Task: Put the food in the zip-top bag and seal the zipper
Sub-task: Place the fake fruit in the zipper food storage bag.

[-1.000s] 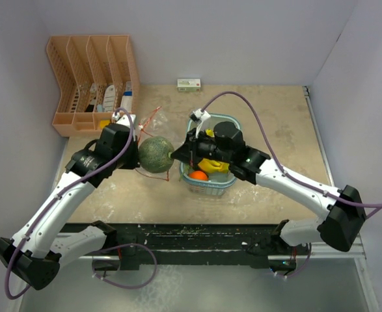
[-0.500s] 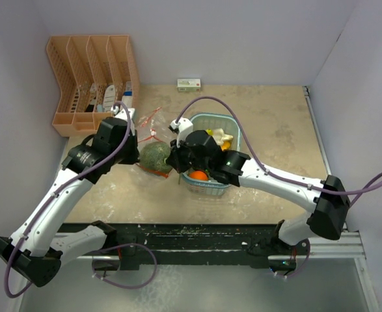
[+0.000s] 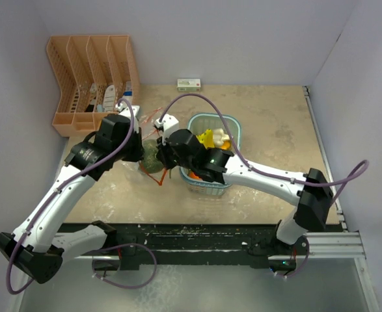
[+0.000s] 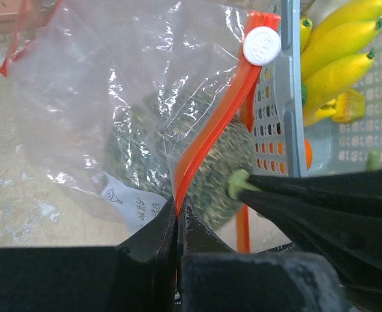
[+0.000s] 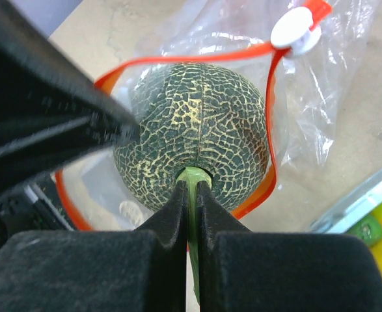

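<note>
Though it was outside, melon [image 5: 191, 146] (in right hand [image 5: 189, 190]) now enters bag [image 5: 327, 91].

A: What do we see resting on the beige table [image 3: 275, 130]?
B: We see an orange slotted rack [image 3: 90, 71] far left, a small box [image 3: 189, 84] at the far edge, the light blue basket [image 3: 209, 188] mid-table, a clear bag [image 4: 73, 78] just beside it

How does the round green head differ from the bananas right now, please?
The round green head is a netted dark-green ball; the bananas are long, smooth and yellow. The right tool pinches the head's stem at the bag's orange-rimmed mouth; the bananas lie ungripped in the basket. Neither is sealed in yet.
</note>
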